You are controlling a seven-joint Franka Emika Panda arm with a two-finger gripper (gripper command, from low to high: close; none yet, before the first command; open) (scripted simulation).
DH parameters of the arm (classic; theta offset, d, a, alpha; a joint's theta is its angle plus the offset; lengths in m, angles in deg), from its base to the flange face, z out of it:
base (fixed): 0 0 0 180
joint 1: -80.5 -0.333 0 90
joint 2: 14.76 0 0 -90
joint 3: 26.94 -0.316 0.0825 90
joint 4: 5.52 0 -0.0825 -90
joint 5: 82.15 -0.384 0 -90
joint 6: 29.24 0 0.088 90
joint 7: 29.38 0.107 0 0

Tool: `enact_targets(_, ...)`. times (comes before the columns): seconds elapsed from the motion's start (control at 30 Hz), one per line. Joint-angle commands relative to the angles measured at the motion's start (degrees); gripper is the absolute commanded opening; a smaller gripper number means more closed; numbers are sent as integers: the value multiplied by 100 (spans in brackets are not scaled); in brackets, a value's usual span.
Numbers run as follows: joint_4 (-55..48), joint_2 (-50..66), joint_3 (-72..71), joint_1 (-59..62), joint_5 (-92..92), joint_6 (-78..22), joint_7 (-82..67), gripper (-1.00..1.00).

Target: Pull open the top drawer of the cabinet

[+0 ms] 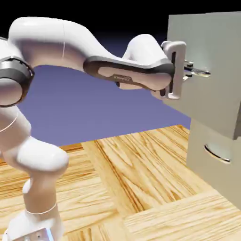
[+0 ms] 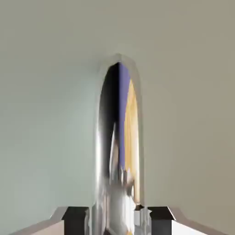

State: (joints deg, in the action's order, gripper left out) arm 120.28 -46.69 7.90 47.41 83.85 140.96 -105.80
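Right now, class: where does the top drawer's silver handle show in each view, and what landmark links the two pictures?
Exterior view: the silver handle sits upper right, on the pulled-out top drawer, at the fingers.
Hand view: the silver handle runs up the middle as a tall shiny arch, between the grey fingers.
Shared landmark: the drawer's pale grey-beige front behind the handle.

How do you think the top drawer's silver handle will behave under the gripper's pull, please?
The handle looks like polished metal, so it is probably stiff but slippery. Its slim curved shape may let the shut gripper slide along it. The top drawer already juts out, suggesting it glides easily.
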Motion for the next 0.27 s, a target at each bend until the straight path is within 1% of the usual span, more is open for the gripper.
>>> enact_targets(0.0,139,-129,-176,209,2,38,21,-100)
enact_targets(0.1,681,-735,-637,804,-191,195,-192,-100)
enact_targets(0.13,700,-757,-652,825,-198,202,-199,-100)
enact_targets(0.17,700,-757,-652,825,-198,202,-199,100)
enact_targets(0.23,857,-965,-768,997,-258,285,-256,100)
